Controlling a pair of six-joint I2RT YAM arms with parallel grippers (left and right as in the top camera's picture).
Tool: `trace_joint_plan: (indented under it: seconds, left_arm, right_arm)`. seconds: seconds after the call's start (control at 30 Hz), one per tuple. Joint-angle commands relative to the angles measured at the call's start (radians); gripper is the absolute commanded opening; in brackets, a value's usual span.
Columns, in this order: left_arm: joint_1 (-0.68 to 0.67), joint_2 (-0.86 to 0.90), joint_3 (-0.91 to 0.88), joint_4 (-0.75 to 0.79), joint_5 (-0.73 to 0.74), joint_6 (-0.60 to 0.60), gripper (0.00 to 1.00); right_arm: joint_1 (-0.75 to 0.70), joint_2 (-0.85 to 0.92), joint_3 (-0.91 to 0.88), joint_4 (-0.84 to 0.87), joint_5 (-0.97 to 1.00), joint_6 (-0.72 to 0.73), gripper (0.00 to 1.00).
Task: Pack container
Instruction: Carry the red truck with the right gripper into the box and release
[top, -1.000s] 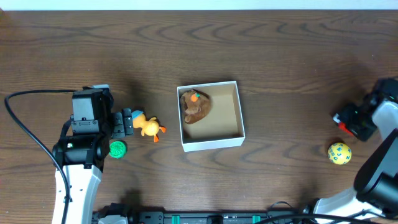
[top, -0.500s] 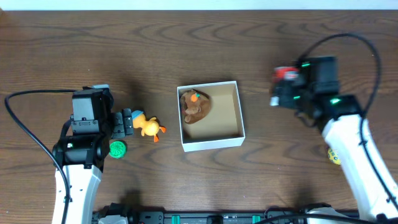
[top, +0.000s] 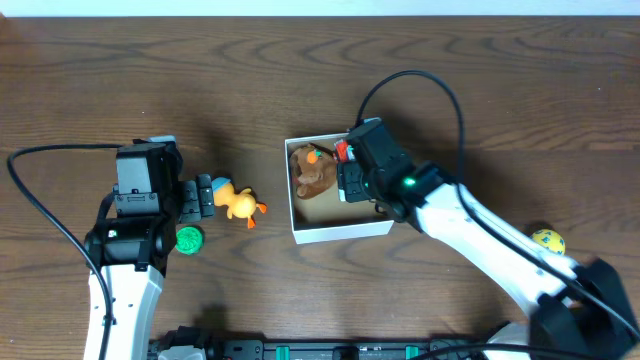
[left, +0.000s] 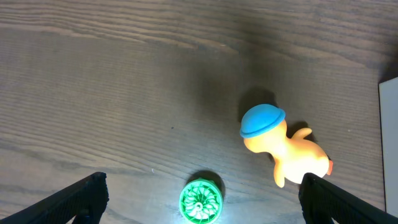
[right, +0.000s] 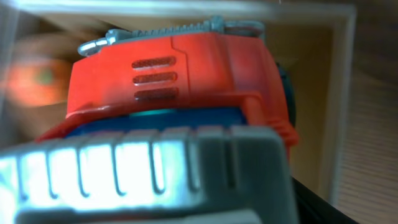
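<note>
Hovering over the small square white cardboard box (top: 340, 232), right end effector (top: 350, 172) gripped a red-and-blue plastic toy (right: 180, 68); dropped onto the brown plush (top: 315, 178), it might roll out.

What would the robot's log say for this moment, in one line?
right gripper: holds red toy over container | container: brown plush inside | left gripper: open by duck
</note>
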Motion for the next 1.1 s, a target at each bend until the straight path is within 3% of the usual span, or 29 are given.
trace_joint_plan:
  seconds: [0.0, 0.23, 0.47, 0.8, 1.07]
  left_arm:
    - [0.006, 0.002, 0.02, -0.003, -0.008, 0.013, 0.98]
    - [0.006, 0.002, 0.02, -0.003, -0.008, 0.013, 0.98]
    - [0.006, 0.002, 0.02, -0.003, -0.008, 0.013, 0.98]
    - [0.006, 0.002, 0.02, -0.003, -0.008, 0.013, 0.98]
    - [0.006, 0.002, 0.02, -0.003, -0.008, 0.013, 0.98]
  right_arm:
    - [0.003, 0.056, 0.016, 0.029, 0.059, 0.043, 0.45]
    - [0.008, 0.047, 0.027, 0.058, 0.058, 0.0, 0.65]
    - [0.008, -0.003, 0.069, 0.049, 0.074, -0.019, 0.94]
    - [-0.022, -0.094, 0.164, -0.099, 0.1, -0.04, 0.95]
    - [-0.328, -0.256, 0.164, -0.411, 0.056, 0.045, 0.95]
